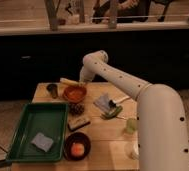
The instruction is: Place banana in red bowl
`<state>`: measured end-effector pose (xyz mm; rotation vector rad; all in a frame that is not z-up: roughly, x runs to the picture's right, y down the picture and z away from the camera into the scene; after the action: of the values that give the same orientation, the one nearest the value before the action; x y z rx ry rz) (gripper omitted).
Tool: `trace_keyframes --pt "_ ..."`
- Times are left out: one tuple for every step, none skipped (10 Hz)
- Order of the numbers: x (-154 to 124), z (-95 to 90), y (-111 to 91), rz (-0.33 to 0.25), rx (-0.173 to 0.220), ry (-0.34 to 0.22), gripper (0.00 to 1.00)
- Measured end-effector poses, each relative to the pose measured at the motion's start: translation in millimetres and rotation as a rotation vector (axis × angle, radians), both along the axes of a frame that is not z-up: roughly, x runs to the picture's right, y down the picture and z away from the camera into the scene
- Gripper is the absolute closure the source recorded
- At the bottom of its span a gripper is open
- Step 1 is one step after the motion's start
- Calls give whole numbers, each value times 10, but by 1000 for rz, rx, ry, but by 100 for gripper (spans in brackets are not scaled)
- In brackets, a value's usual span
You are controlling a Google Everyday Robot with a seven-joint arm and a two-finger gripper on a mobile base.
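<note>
The banana [68, 81] is a pale-yellow curved fruit at the table's far edge, just behind the red bowl [74, 93]. It sticks out to the left from my gripper [81, 80]. The gripper reaches in from the right on the white arm [118, 80] and is shut on the banana's right end. The banana hangs a little above the bowl's far rim. The bowl is orange-red, and its inside looks orange. The arm's wrist hides the fingers themselves.
A dark cup [52, 90] stands left of the bowl. A green tray [23, 142] with a grey-blue sponge [41, 141] fills the front left. Nearby are a dark bowl [68, 142] with an orange fruit, a dark lump [77, 108], a brown bar [79, 122], a bluish packet [105, 103] and a green cup [132, 125].
</note>
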<state>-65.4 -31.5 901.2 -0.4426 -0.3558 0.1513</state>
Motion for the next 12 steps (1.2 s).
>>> trace_keyframes --pt "3 5 2 -2 -1 -3 100" --pt "1 9 0 -5 -2 -8 100" --pt "0 13 1 -8 -4 -11 100" --pt "9 29 0 -10 -8 -13 100" --pt "12 40 -4 -12 -11 -15 100" --pt "13 44 -5 -13 -12 -16 100" --pt "14 63 -3 -17 -16 -19 100" --pt "12 69 -5 -20 -18 -21 100" --pt "9 76 -2 -24 -22 -23 100" --pt "8 82 1 -30 -27 -26 100" --pt "6 88 0 -32 -28 -28 100" --pt "15 93 1 -35 -31 -30 100"
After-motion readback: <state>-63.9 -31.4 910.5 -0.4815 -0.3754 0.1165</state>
